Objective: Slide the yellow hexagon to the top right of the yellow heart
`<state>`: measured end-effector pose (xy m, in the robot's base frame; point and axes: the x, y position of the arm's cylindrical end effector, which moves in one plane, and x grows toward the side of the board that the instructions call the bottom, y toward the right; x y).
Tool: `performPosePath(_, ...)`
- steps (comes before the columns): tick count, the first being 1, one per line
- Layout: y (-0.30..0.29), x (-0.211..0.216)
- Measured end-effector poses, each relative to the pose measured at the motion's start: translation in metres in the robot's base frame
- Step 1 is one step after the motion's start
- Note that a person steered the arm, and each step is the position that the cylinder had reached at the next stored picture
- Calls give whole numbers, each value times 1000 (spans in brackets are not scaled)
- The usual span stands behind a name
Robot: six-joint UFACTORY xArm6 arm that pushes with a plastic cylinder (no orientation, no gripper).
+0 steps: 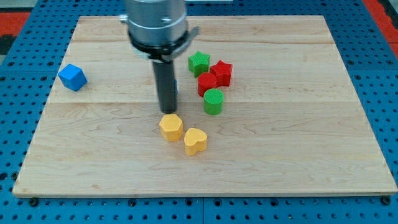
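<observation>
Yellow hexagon [171,127]: lies on the wooden board [298,162], a little below the board's middle and slightly toward the view's left. Flat face up, no long axis to speak of.

Yellow heart [195,141]: just beside the hexagon, to its lower right in the view; the two look to be touching or nearly so. The hexagon therefore sits at the heart's upper left, not yet its top right.

Key relation: my tip [167,112] stands directly above the hexagon in the view, at or just short of its upper edge; contact cannot be told for certain. The goal spot, up and to the right of the heart, lies to the right of the hexagon.

Judgement on the move: a push from the present side would send the hexagon toward the view's bottom, so the tip likely needs to come round to the hexagon's left side first.

End effector: a plain dark rod, no jaws to open or close, holding nothing.

Green cylinder [213,101]: near the goal spot, above it.

Red blocks [214,77]: clustered with a green star [199,63] above the cylinder.

Blue cube [73,77]: well apart, at the view's left.
</observation>
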<state>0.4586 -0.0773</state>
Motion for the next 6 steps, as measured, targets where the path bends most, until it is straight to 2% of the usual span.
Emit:
performPosePath(1,-58,12)
performPosePath(2,-43,43)
performPosePath(5,144,28)
performPosePath(6,114,28)
